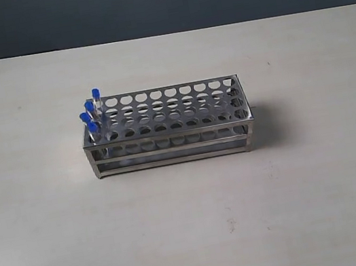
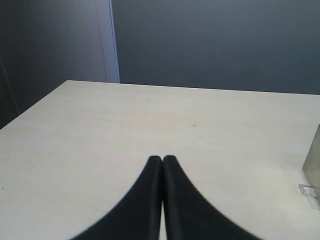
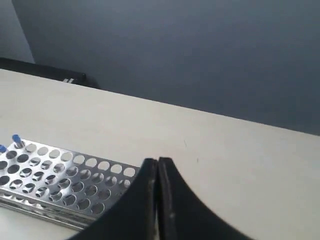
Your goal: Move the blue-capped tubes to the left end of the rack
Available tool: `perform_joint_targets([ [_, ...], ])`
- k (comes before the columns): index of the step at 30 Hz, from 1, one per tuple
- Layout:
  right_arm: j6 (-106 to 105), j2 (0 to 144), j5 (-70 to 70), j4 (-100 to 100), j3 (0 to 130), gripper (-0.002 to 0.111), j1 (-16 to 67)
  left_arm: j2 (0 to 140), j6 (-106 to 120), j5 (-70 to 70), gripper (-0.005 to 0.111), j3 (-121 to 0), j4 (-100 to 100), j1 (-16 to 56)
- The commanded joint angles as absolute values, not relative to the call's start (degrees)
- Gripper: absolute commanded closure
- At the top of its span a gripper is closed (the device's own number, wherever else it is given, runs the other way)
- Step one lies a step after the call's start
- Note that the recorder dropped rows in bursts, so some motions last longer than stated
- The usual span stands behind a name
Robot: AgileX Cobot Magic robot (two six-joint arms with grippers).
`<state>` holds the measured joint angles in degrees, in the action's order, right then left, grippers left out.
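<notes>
Tubes point(image 1: 92, 114) with blue caps, four of them, stand in a tight cluster at the end of the rack point(image 1: 167, 152) that faces the desk's left edge. The rack sits near the middle of the desk point(image 1: 197, 240), well clear of every edge and corner, its long side running parallel to the near edge. All its other holes look empty.

Left jaws are pressed together over bare desk, holding nothing. Right jaws are also pressed together and empty, hanging off the rack's other end, toward the right edge.

Judged from this, the task looks finished, so the main risk is needless contact. The caps sit close together and the tubes lean slightly in loose holes. A reach into the cluster could knock one askew, lift a neighbour, or shove the light rack across the desk.
</notes>
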<state>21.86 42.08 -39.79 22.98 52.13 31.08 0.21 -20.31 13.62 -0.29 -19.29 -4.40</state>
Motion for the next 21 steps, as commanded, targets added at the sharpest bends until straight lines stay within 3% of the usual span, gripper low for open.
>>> perform_joint_targets([
  [1, 18.99, 29.01, -22.13, 18.78, 26.67, 0.108, 22.45, 0.00, -20.42, 13.66, 0.106, -0.10, -19.08, -3.87],
  [4, 16.37, 13.99, -14.92, 9.03, 10.62, 0.108, 10.45, 0.00, -20.42, 13.66, 0.106, -0.10, -19.08, -3.87],
  [9, 6.94, 0.00, -20.87, 0.66, 4.19, 0.108, -0.47, 0.00, -20.42, 13.66, 0.106, -0.10, -19.08, -3.87],
  [15, 0.00, 0.00, -23.67, -3.68, 2.68, 0.108, -8.79, 0.00, -20.42, 13.65, 0.106, -0.10, -19.08, -3.87],
  [21, -2.22, 0.00, -21.53, -6.08, 0.00, 0.108, -10.30, 0.00, -20.42, 13.77, 0.106, -0.10, -19.08, -3.87],
])
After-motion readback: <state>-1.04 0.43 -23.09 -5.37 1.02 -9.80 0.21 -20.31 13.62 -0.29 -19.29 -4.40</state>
